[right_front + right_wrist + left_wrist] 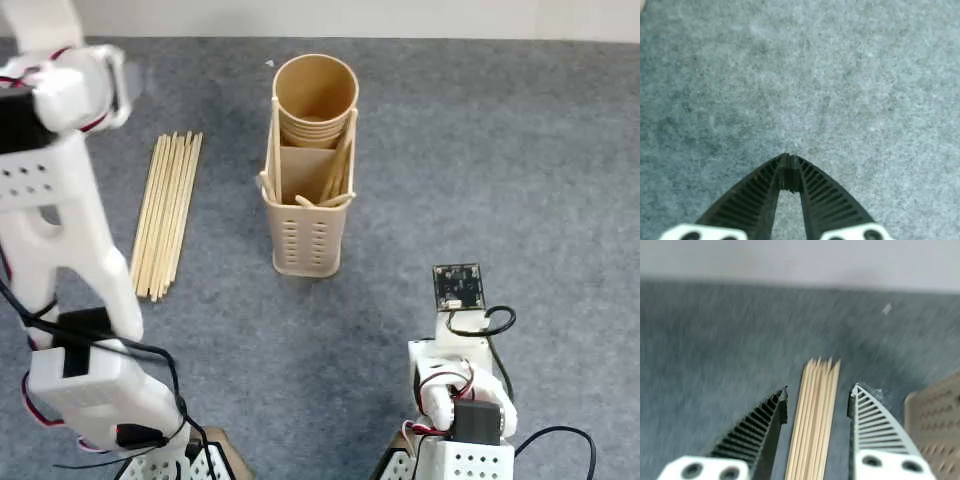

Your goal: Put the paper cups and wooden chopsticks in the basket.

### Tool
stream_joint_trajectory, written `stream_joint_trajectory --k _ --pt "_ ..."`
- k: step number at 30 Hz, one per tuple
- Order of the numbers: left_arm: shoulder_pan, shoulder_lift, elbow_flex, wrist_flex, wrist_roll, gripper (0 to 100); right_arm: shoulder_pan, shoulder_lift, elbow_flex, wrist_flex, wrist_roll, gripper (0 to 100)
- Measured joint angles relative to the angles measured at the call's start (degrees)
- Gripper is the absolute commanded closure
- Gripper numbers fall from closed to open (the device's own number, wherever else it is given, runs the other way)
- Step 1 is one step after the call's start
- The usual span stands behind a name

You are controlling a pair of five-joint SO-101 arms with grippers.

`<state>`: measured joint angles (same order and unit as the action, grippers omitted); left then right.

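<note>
The left end effector (819, 390) hangs over the chopsticks (815, 420) with its jaws apart, one on each side of the bundle, whose long axis runs straight ahead between them, so a close should pinch it across its width. To its right stands the basket (310, 245), with the cups (316, 92) stacked inside. The right end effector (790, 165), jaws together and empty, sits over bare surface (865, 75) well apart from the bundle, so the left arm is nearer.

White shells, black servos, red and black cables on left arm (60, 230) and right arm (462, 385). Right gripper (790, 159) ribbed black; left gripper (817, 395) one finger black, one white.
</note>
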<state>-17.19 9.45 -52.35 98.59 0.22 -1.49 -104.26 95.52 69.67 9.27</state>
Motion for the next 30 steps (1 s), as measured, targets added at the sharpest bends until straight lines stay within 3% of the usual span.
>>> stream_joint_trajectory --k 6,12,16,30 --pt "1.2 5.2 23.3 0.7 -12.2 78 0.0 0.0 0.0 0.0 0.0 99.2" --pt "4.2 10.0 39.9 -10.3 -14.9 79 0.0 0.0 0.0 0.0 0.0 99.2" --pt "6.3 12.0 41.3 -14.3 -14.9 83 0.0 0.0 0.0 0.0 0.0 99.2" --pt "6.2 20.4 41.6 -22.0 -14.2 84 0.0 0.0 0.0 0.0 0.0 99.2"
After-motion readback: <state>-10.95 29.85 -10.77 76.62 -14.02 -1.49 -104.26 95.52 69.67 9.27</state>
